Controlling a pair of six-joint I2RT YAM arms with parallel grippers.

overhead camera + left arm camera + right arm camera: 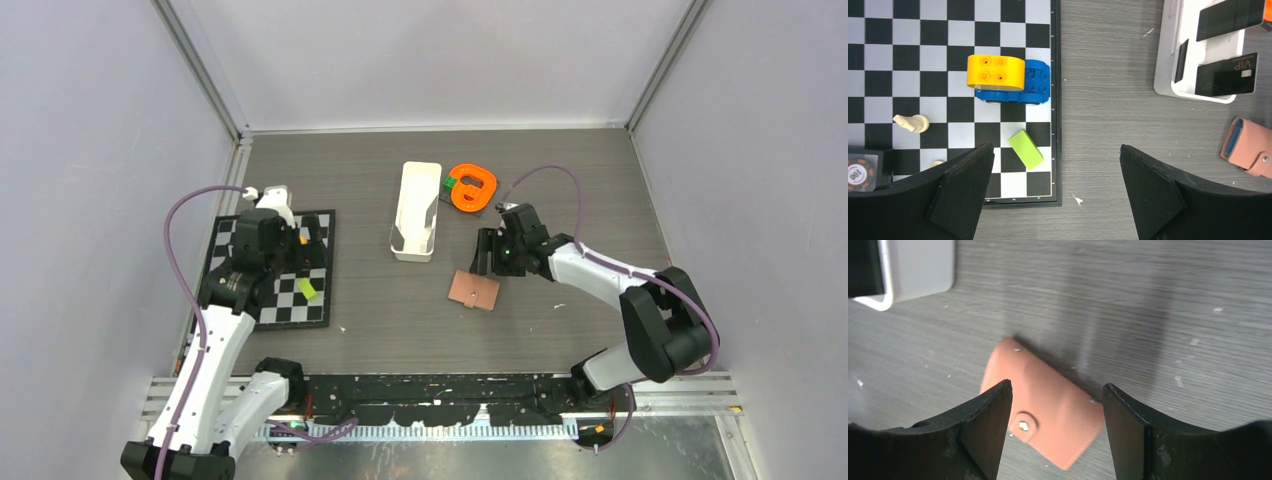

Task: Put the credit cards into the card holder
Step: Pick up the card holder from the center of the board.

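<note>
The tan card holder [474, 290] lies folded shut on the table, snap button up. My right gripper [497, 268] hovers just over it. In the right wrist view the open jaws of the right gripper [1057, 387] stand over the card holder [1048, 410], with no clear gap at either side. Black credit cards stand in the white tray; one is marked VIP [1226, 76] and another [1230, 19] sits behind it. My left gripper [1055, 150] is wide open and empty over the chessboard's right edge, left of the card holder [1250, 147].
The white tray [416, 200] stands mid-table with an orange ring-shaped object [473, 187] to its right. The chessboard [275, 270] at the left carries a yellow-and-blue toy car [1008, 80], a green block [1025, 149], a white chess piece [911, 122] and a poker chip [858, 175].
</note>
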